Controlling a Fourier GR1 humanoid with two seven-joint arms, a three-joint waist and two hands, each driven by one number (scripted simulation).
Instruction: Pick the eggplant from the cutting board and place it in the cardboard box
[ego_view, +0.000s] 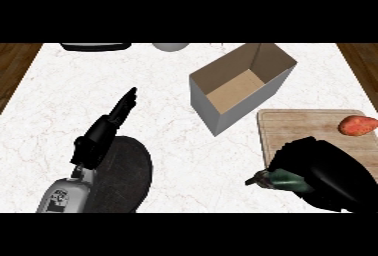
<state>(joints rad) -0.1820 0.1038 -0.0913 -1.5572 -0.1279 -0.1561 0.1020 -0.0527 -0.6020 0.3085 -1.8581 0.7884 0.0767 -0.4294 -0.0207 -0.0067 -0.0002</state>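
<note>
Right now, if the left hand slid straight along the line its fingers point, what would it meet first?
Probably nothing nearby: the open black left hand points up-right over bare white marble counter, its line seemingly passing left of the grey-sided cardboard box; height unclear.

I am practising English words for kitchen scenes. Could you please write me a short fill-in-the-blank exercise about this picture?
1. The right hand is curled round the ____, whose green stem end shows at the hand's left.
2. The cardboard box stands open and holds ____.
3. A reddish potato lies on the ____ board.
4. The left hand is open, with its fingers ____.

Missing words: eggplant; nothing; cutting; straight
</note>
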